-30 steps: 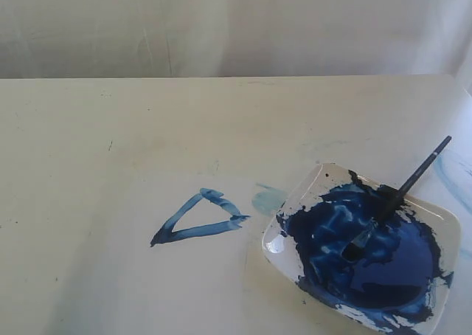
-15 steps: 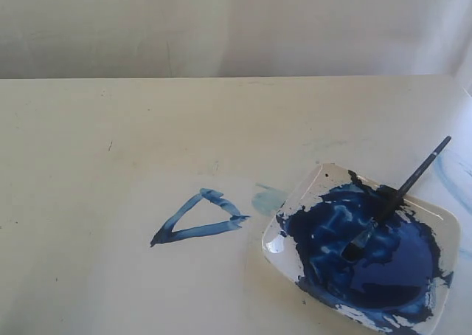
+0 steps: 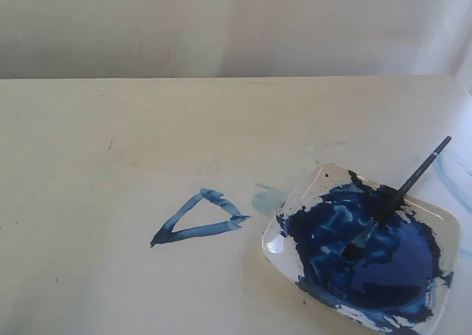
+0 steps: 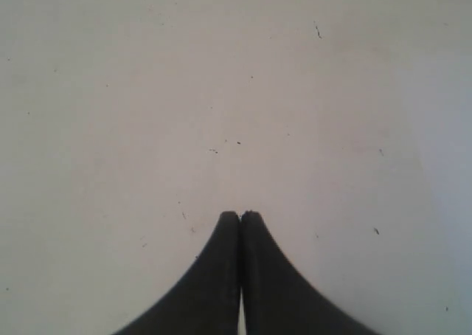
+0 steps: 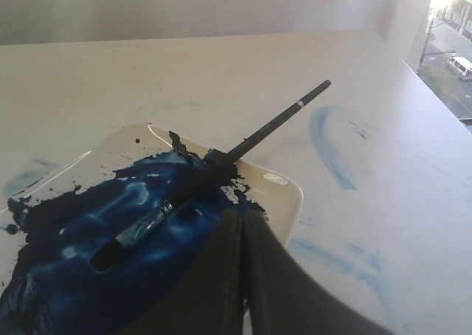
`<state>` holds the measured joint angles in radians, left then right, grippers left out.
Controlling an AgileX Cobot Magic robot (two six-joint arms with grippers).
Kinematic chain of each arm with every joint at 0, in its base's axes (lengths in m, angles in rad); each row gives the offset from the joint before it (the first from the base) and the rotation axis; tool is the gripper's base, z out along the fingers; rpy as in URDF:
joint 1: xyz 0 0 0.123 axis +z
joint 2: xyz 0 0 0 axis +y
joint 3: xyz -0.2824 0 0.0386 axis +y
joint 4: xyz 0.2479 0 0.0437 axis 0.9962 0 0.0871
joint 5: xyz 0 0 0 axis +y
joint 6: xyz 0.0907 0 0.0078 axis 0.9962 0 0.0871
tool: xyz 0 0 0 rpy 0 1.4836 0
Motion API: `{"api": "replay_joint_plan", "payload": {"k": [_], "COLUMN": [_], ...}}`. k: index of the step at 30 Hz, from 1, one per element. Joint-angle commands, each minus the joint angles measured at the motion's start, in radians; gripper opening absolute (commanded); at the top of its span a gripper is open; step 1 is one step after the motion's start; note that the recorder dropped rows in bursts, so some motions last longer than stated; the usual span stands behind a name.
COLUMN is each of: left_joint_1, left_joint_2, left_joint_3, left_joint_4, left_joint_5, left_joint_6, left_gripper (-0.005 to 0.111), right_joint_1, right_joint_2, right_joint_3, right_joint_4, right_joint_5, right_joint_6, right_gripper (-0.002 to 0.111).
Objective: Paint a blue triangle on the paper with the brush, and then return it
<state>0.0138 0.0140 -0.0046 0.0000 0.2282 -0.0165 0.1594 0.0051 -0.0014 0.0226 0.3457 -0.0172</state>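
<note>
A streaky blue triangle (image 3: 198, 220) is painted on the whitish paper (image 3: 147, 276), left of the white dish (image 3: 446, 224). The black-handled brush (image 3: 402, 191) leans on the dish rim, its bristle tip in the dark blue paint pool. In the right wrist view the brush (image 5: 251, 139) lies across the dish (image 5: 284, 187) and my right gripper (image 5: 241, 215) hangs shut and empty over the dish's near side, clear of the brush. My left gripper (image 4: 240, 215) is shut with nothing in it above bare tabletop. Neither gripper shows in the exterior view.
A pale blue smudge (image 3: 267, 198) sits between triangle and dish. Faint blue smears (image 5: 332, 147) mark the table beside the dish. The table's far edge (image 3: 221, 77) meets a white backdrop, and its right edge (image 5: 435, 84) is near the dish.
</note>
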Motion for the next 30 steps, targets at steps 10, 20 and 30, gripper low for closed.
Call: {"api": "replay_joint_plan", "payload": {"k": [10, 20, 30], "left_joint_1": [0.004, 0.004, 0.004], "left_joint_2": [-0.014, -0.014, -0.014], "left_joint_3": [0.005, 0.005, 0.005], "left_joint_4": [0.0, 0.024, 0.023], "left_joint_5": [0.006, 0.005, 0.005], "left_joint_6": [-0.024, -0.093, -0.142], "left_gripper": [0.0, 0.0, 0.0], "right_joint_1": [0.002, 0.002, 0.002], "right_joint_2": [-0.005, -0.005, -0.005], "right_joint_3": [0.001, 0.001, 0.001], "right_joint_4": [-0.005, -0.005, -0.005], "right_joint_5": [-0.002, -0.002, -0.002], "right_joint_6": [-0.006, -0.006, -0.006], "right_gripper": [0.0, 0.0, 0.0]}}
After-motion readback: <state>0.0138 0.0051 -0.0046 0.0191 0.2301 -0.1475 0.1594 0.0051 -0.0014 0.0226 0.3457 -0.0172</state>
